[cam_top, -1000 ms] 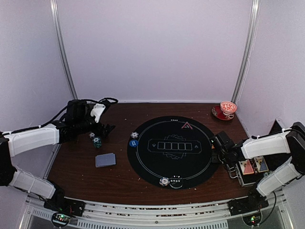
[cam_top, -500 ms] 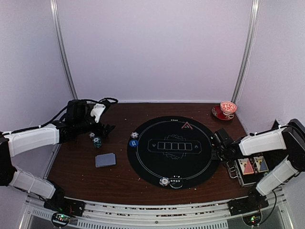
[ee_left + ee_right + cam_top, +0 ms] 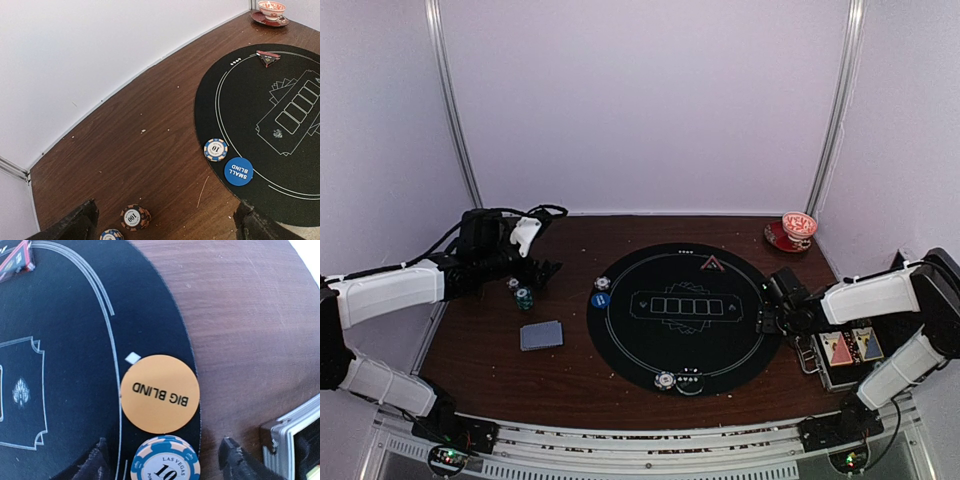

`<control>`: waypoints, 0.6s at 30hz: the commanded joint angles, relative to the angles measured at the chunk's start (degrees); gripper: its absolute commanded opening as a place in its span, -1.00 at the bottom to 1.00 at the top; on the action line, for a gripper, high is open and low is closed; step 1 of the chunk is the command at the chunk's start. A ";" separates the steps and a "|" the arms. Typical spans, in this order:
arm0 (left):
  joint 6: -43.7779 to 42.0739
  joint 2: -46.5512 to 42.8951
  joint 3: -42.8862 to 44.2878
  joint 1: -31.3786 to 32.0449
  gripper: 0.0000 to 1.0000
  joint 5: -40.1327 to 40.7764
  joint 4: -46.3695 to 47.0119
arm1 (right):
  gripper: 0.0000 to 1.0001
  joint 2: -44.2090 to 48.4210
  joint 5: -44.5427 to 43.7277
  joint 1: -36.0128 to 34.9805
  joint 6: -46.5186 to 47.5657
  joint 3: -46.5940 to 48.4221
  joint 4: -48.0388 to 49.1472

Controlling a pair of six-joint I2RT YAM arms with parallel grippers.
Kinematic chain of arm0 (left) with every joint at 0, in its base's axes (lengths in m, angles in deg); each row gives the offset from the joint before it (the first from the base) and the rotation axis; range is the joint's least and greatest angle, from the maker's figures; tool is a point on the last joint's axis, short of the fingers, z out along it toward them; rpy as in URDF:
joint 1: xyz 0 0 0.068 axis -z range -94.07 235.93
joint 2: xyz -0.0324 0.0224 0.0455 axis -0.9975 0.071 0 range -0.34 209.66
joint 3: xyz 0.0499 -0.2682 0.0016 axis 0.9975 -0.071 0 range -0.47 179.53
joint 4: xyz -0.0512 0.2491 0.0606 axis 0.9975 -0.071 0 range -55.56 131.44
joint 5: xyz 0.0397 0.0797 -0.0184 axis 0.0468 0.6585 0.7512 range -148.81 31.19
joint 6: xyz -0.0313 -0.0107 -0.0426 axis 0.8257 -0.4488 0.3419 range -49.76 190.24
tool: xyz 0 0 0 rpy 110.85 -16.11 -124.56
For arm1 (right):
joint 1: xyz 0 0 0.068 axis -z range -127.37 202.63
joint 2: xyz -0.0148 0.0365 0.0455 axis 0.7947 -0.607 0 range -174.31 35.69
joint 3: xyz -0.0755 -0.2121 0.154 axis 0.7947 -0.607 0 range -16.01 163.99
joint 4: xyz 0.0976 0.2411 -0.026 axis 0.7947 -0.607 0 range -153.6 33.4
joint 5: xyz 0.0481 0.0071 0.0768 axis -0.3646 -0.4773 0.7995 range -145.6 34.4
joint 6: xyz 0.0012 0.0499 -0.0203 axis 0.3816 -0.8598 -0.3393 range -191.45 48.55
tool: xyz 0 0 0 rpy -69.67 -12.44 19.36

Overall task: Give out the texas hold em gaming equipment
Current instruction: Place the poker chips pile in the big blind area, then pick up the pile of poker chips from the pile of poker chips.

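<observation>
The right gripper (image 3: 164, 452) is down low at the right edge of the round black mat (image 3: 650, 345). Its jaws are spread apart with a blue "10" chip (image 3: 165, 466) lying flat between them. There's a gap on both sides, so it's not pinching anything. Just past that chip, almost touching it, is the orange BIG BLIND disc (image 3: 160, 394), right at the mat's rim. The metal case (image 3: 295, 440) is just off to the side on the wood, and the top view shows cards in it.

The left gripper (image 3: 166, 206) hangs over the far-left part of the table (image 3: 150, 125), jaws wide open and empty. Below it are a "100" chip (image 3: 132, 217) and a blue chip (image 3: 111, 235) that's half cut off by the frame. A second "10" chip (image 3: 215, 149) straddles the mat's left edge, just beside the blue SMALL BLIND disc (image 3: 238, 171).

The red triangle marker (image 3: 268, 56) sits on the far side of the mat. The grey-blue card deck (image 3: 541, 335) lies on the wood left of the mat. There's one pale chip (image 3: 665, 380) on the mat's near edge, and the cup and saucer (image 3: 798, 228) are in the far-right corner.
</observation>
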 commanded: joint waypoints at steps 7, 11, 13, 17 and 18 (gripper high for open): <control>0.30 0.53 -0.39 -0.15 0.96 0.81 3.12 | 0.89 9.12 -0.30 -3.41 3.29 6.52 -4.48; 0.33 0.35 -0.27 -0.21 0.96 2.11 3.05 | 1.00 9.06 -1.38 -6.46 6.07 10.53 -4.73; 0.02 0.48 0.19 -0.22 0.96 3.28 2.61 | 1.00 8.18 -1.78 -7.55 7.30 12.39 -4.45; -0.79 1.42 2.17 -1.36 0.96 4.98 -0.03 | 1.00 5.61 -2.16 -9.81 8.67 15.87 -3.77; -1.11 1.89 3.09 -2.01 0.96 4.76 -1.27 | 1.00 4.74 -2.49 -10.85 8.80 16.69 -3.78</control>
